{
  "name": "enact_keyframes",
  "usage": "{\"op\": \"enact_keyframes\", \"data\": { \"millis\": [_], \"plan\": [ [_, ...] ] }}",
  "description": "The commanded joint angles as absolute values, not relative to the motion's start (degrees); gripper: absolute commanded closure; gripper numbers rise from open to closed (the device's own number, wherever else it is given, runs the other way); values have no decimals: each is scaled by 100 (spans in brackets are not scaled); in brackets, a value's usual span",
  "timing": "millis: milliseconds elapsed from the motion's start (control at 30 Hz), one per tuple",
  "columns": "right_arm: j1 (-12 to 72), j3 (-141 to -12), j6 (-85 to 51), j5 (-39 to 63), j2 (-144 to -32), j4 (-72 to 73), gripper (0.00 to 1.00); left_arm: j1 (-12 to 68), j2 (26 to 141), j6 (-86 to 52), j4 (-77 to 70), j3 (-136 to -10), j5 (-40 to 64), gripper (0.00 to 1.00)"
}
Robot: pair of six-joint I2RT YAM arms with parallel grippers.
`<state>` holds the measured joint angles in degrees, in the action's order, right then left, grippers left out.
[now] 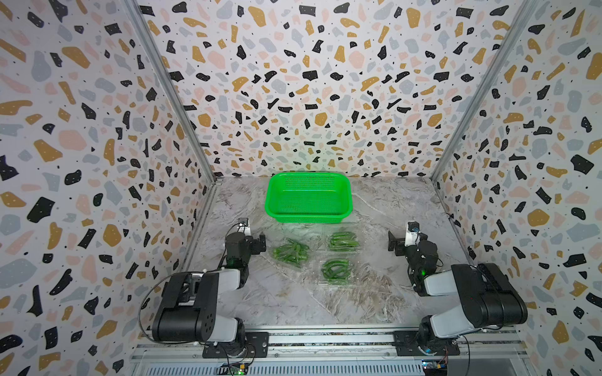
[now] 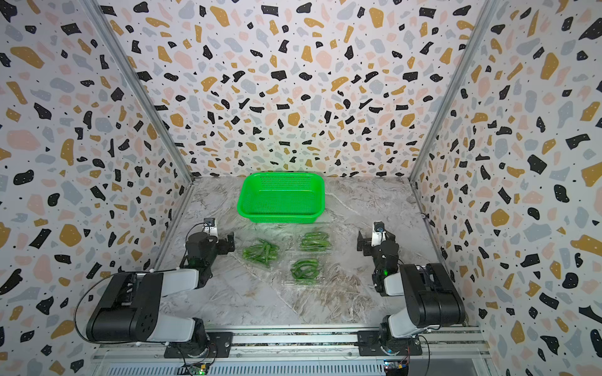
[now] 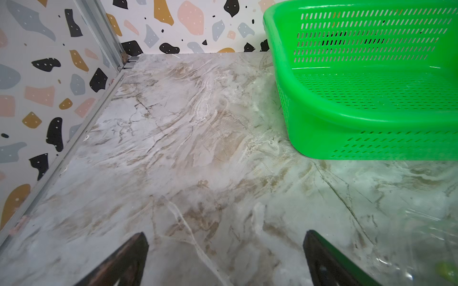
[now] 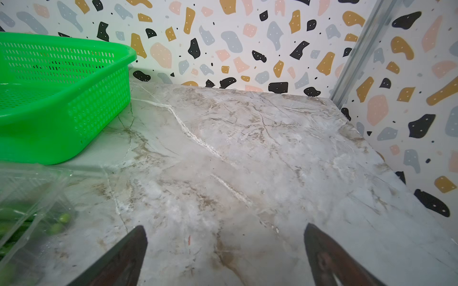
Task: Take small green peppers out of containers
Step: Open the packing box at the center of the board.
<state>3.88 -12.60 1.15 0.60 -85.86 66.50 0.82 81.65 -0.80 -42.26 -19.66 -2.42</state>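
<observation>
Three clear plastic containers lie mid-table, each holding small green peppers: a left one (image 1: 291, 253) (image 2: 261, 252), a back right one (image 1: 342, 241) (image 2: 313, 241) and a front one (image 1: 335, 270) (image 2: 304, 269). My left gripper (image 1: 261, 242) (image 2: 230, 242) (image 3: 224, 234) hovers open just left of the left pack, with only bare table between its fingers. My right gripper (image 1: 394, 242) (image 2: 361, 242) (image 4: 224, 226) is open too, apart to the right of the back right pack. That pack's wall (image 4: 37, 193) and pepper tips (image 4: 59, 222) show in the right wrist view. Crinkled plastic (image 3: 433, 247) edges the left wrist view.
A bright green perforated basket (image 1: 308, 217) (image 2: 280, 217) (image 3: 347, 118) (image 4: 62, 104) stands behind the packs, near the back wall. Patterned walls close in the marble table (image 1: 293, 299) on three sides. Both arm bases sit on a rail (image 1: 325, 340) along the front edge.
</observation>
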Motion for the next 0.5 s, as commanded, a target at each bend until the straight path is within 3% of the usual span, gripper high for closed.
{"op": "enact_keyframes", "data": {
  "millis": [0,467],
  "plan": [
    [397,-1310,149,44,-8467,6779,0,105,8082,-30,-4441,-1960,-202,1],
    [348,-1318,104,132,-8473,6776,0,105,8085,-35,-4439,-1961,-202,1]
  ]
}}
